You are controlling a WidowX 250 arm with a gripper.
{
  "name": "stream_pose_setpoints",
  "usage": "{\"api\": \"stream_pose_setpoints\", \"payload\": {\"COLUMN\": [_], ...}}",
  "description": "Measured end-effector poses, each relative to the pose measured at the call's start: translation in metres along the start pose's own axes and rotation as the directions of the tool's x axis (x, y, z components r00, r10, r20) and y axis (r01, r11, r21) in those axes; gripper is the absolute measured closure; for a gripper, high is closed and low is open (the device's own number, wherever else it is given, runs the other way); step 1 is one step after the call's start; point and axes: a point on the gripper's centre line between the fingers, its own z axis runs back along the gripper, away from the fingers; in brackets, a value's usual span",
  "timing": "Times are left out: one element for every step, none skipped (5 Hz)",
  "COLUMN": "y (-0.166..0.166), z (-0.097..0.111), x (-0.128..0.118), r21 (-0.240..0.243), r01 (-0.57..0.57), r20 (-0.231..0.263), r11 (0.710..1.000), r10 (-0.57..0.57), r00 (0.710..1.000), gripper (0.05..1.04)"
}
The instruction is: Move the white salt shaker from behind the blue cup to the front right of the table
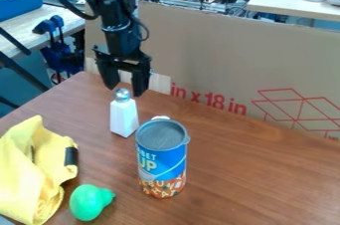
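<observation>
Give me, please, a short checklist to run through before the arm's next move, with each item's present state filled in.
1. Fingers of the black two-finger gripper apart: ok, a gap shows between them.
2. White shaker with a metallic cap upright: ok.
3. Fingers free of the shaker's cap: cannot tell; they hang close to it.
4. Blue cylindrical can upright: ok.
5. Generous room between shaker and can: not ok, they stand close together.
6. Yellow cloth and green bulb-shaped plastic-looking object away from the gripper: ok, both lie nearer the camera.
</observation>
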Motion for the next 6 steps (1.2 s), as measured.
{"api": "stream_pose_setpoints", "payload": {"y": [-0.004,0.002,0.013,0.017,0.016,0.012], "z": [0.001,-0.002,-0.016,-0.028,-0.036,-0.036], "x": [-0.004,-0.011,-0.023,-0.031,-0.031,-0.015], "r21": [-0.011,0.001,0.02,0.031,0.034,0.044], "r01": [-0.008,-0.025,-0.046,-0.043,-0.039,-0.01], "r20": [-0.024,-0.082,-0.166,-0.226,-0.233,-0.163], "r11": [1.0,1.0,0.999,0.999,0.999,0.999], "r10": [0.008,0.025,0.049,0.049,0.045,0.017], "r00": [1.0,0.996,0.985,0.973,0.971,0.986], "gripper": [0.082,0.082,0.082,0.082,0.082,0.082]}}
